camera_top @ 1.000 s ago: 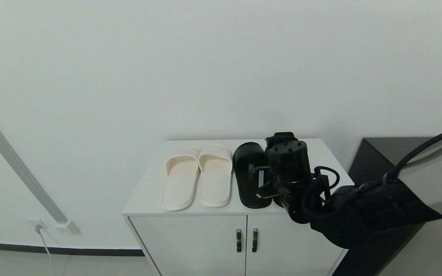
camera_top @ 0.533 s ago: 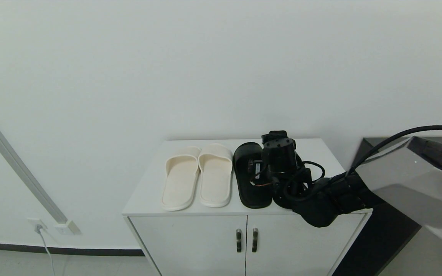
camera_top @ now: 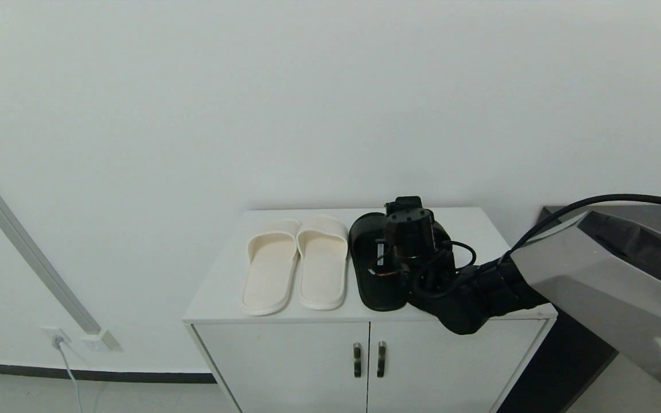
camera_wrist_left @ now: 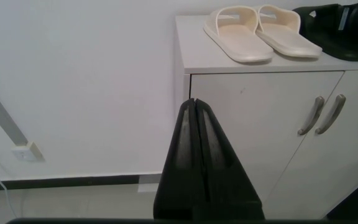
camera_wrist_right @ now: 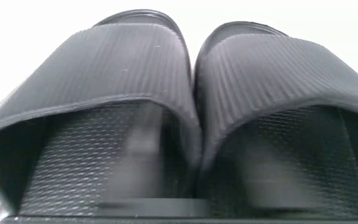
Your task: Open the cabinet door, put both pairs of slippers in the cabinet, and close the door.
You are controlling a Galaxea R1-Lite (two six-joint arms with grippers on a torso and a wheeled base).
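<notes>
R gripper (camera_top: 405,207) is seen over the top of the cabinet (camera_top: 216,287), set low above the black slippers (camera_top: 372,269). It is partly apart; whether it is closing can't be told. In R wrist view the black slippers (camera_wrist_right: 129,68) are found right in front of this gripper. They are laid side by side w/ ribbed straps touching, strap openings faced toward it. In head view one black slipper is left uncovered on the gripper's L side. The other is mostly hidden under the R arm.

The cream slippers (camera_top: 322,264) are placed further to the L of R gripper, on the same top. They are just beside the uncovered black slipper, toes to the wall, the two laid close together.

Both doors (camera_top: 284,367) are shut. They are found below R gripper and nearer the robot. The two handles (camera_top: 357,359) are set upright either side of the middle seam, below the gripper and a bit to its L.

L gripper (camera_wrist_left: 194,109) is pressed together, w/ nothing held. It is held about level with the cabinet top, near the cabinet's L front corner. The shut doors are seen ahead of it, and the handles are farther along the front. Both pairs of slippers are placed at about its level and well apart from it.

A wall socket (camera_top: 54,335) w/ a cord plugged in is seen low on the wall, on the side of L gripper away from the cabinet.
</notes>
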